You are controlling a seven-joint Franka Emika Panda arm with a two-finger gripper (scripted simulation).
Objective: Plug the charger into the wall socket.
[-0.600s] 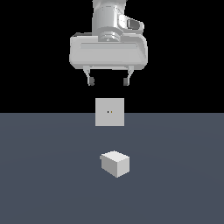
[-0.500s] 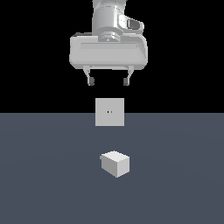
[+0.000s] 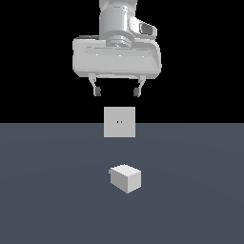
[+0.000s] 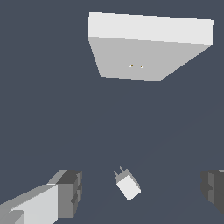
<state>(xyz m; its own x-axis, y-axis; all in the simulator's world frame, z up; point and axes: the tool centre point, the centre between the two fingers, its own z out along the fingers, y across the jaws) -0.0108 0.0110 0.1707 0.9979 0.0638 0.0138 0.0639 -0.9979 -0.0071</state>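
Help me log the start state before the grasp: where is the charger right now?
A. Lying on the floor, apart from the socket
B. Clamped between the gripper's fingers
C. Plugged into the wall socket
A: the charger rests on the floor, clear of the wall socket, with the open gripper empty above.

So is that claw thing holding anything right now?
No, nothing. The gripper hangs open in the air, well above the floor. The charger lies on the floor below it, untouched, in front of the wall socket.
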